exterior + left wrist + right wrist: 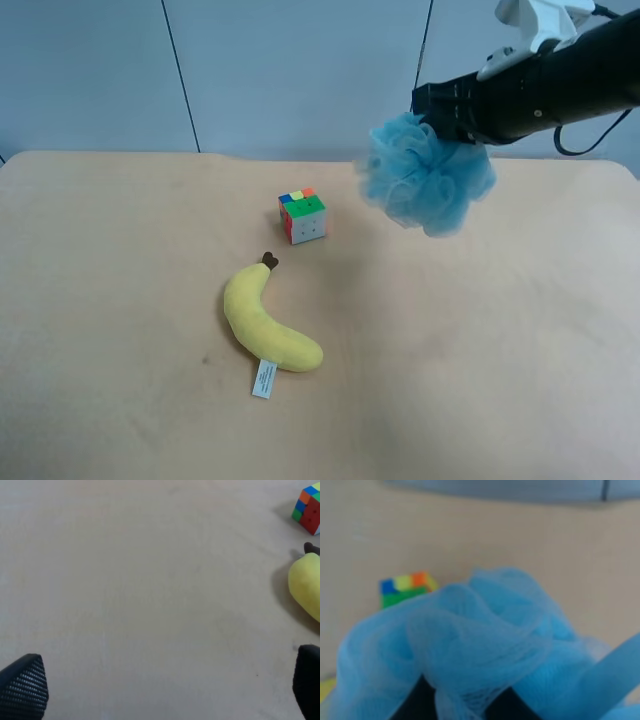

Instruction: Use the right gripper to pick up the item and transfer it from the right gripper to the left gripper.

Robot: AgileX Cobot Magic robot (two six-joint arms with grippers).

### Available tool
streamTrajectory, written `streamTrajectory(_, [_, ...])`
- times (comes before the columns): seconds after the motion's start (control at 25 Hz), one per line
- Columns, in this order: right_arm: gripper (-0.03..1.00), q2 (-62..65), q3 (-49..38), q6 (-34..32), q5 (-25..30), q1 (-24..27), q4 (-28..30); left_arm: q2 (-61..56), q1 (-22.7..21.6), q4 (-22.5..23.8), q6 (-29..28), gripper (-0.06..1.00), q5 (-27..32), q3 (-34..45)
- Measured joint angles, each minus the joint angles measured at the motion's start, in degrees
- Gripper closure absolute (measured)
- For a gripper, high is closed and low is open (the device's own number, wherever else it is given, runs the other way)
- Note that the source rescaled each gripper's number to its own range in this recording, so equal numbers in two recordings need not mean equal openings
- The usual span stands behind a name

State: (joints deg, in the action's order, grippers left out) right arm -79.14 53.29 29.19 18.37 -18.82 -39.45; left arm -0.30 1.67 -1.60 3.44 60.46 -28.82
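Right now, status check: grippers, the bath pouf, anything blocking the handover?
Right gripper shut on bath pouf, held above the table. Left gripper jaws open, empty. Plush banana, puzzle cube on table, clear of pouf.

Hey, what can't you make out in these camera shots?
Right wrist view: fingertips of the right end effector, buried in the blue pouf; picture blurred.
Left wrist view: left end effector shows only two finger corners; plush banana cut by the edge.
Exterior high view: print on the banana's tag, too small.

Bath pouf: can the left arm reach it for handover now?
Probably yes: the pouf hangs free in the shut right end effector, sides exposed; left end effector is open over the table.
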Motion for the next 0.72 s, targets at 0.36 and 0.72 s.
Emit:
streamTrajectory(0.36, [0.95, -0.05, 6.27, 30.75, 10.68, 0.00, -33.07, 0.00, 0.00, 0.00, 0.00, -0.05, 0.00, 0.00])
streamTrajectory(0.72, [0.95, -0.05, 6.85, 40.20, 12.03, 0.00, -42.78, 0.00, 0.00, 0.00, 0.00, -0.05, 0.00, 0.00])
